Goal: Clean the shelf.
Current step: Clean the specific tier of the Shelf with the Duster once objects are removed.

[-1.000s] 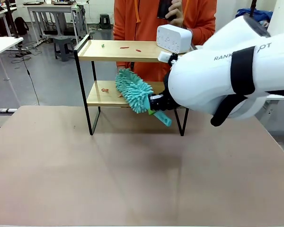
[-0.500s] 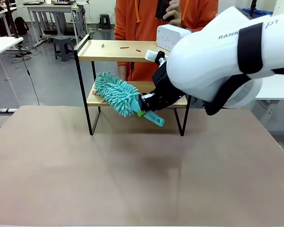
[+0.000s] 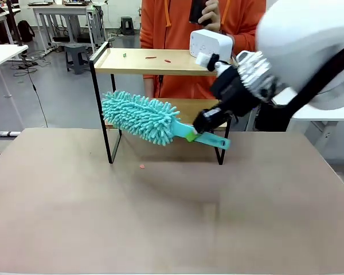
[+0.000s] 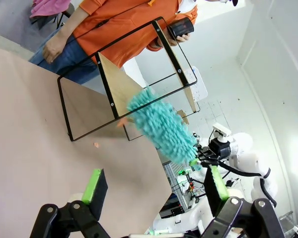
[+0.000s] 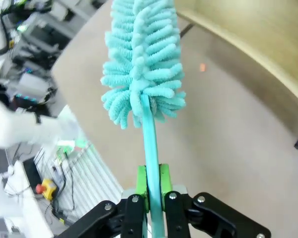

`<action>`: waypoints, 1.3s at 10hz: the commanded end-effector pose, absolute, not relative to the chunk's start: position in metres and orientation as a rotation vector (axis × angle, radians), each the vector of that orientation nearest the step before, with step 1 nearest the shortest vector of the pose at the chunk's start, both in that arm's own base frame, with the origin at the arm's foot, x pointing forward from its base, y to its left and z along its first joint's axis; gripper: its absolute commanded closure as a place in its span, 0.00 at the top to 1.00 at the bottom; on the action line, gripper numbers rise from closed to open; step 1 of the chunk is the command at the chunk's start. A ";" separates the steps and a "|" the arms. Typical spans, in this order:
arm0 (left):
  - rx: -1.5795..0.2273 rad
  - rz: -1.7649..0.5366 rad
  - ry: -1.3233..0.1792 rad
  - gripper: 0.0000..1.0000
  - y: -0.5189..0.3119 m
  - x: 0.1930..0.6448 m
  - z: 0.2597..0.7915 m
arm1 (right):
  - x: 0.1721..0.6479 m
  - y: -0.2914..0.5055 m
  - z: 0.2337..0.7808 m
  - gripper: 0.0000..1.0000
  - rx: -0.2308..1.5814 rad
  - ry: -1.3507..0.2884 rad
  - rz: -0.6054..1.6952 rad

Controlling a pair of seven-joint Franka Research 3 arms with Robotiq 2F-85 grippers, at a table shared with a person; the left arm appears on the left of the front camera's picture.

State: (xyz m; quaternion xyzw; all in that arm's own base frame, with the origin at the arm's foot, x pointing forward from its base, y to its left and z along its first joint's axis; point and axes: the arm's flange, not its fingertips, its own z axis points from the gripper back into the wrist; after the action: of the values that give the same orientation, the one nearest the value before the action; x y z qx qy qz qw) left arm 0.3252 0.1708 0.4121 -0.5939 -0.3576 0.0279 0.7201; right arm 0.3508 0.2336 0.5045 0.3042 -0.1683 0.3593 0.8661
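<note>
The shelf (image 3: 139, 64) stands at the far side of the tabletop (image 3: 160, 217), just in front of a person in an orange top (image 3: 178, 23). The main risk we see is on its top board, where a few red scraps (image 3: 151, 57) lie near a white boxy device (image 3: 211, 44). A broad sweep up there could shove the device off the right end. Anything brushed forward would land on the tabletop, where one orange crumb (image 3: 141, 167) already lies. The fluffy head of the teal duster (image 3: 140, 116) could also snag the thin black frame. Though the grip sits towards the head end of the handle, a snag might still twist the duster between the pads.

The right hand (image 3: 196, 130) is closed on that handle, with green pads pressed to both sides. The head reaches across the shelf's left front leg at the height of the lower board. We cannot quite tell whether the fibres touch that board. The left hand (image 4: 154, 178) hangs wide open above the tabletop, holding nothing.
</note>
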 end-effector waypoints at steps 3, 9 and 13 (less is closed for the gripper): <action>-1.320 0.046 -0.804 1.00 0.166 0.321 0.411 | 0.318 0.148 0.501 0.12 0.718 -0.273 0.804; -1.320 0.046 -0.804 1.00 0.166 0.321 0.411 | 0.285 0.045 0.513 0.12 0.889 -0.106 0.865; -1.320 0.046 -0.804 1.00 0.166 0.321 0.411 | 0.209 -0.112 0.514 0.12 0.995 -0.096 0.373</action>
State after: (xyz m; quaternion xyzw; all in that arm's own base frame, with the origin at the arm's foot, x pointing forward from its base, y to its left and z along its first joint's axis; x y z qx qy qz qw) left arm 0.3252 0.1714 0.4122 -0.5939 -0.3578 0.0282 0.7201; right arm 0.2137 -0.0901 0.5089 0.4615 -0.0265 0.2354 0.8549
